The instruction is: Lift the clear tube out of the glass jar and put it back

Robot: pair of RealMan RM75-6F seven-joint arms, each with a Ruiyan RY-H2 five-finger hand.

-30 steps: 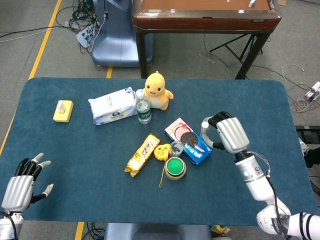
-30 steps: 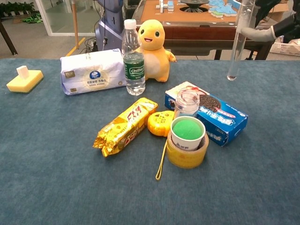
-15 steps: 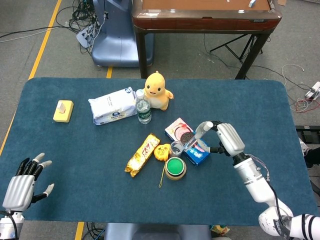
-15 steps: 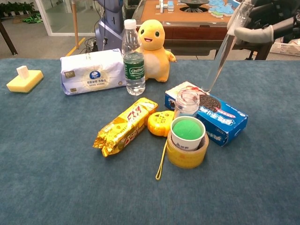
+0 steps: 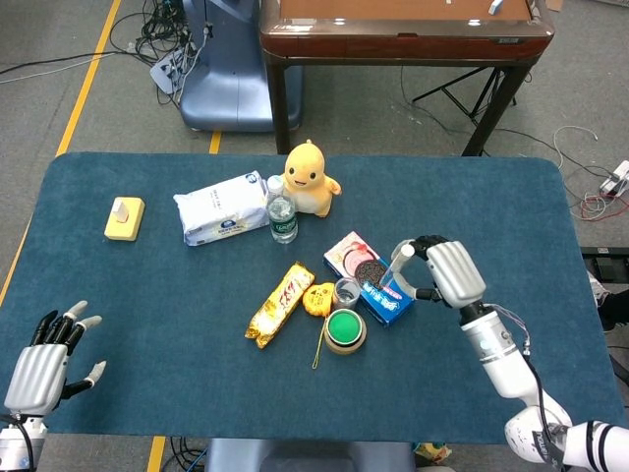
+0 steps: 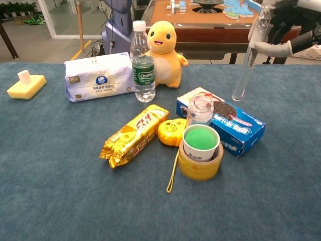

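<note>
While the right hand (image 5: 447, 273) grips the clear tube (image 6: 247, 59) near its upper end, the tube hangs in the air, tilted a little, with its rounded lower tip above the table and clear of the glass jar (image 6: 199, 110); in the chest view that tip lies at about two o'clock from the jar's mouth, over the far edge of the blue cookie box (image 6: 235, 125). The jar stands upright, touching the box on its three o'clock side, with a yellow pumpkin-shaped toy (image 6: 170, 131) at its nine o'clock and a green-topped cup set in a roll of tape (image 6: 199, 163) just beside it at six o'clock. A yellow snack packet (image 6: 133, 135) lies at nine o'clock of the pumpkin-shaped toy. Farther back stand a water bottle (image 6: 142, 63), a yellow plush toy (image 6: 165, 47) and a white tissue pack (image 6: 98, 75), and a yellow block (image 6: 26, 85) sits well apart at ten o'clock. The left hand (image 5: 44, 359) is held still in the air over the table's (image 5: 147, 295) near left corner, released, fingers spread and holding nothing.
</note>
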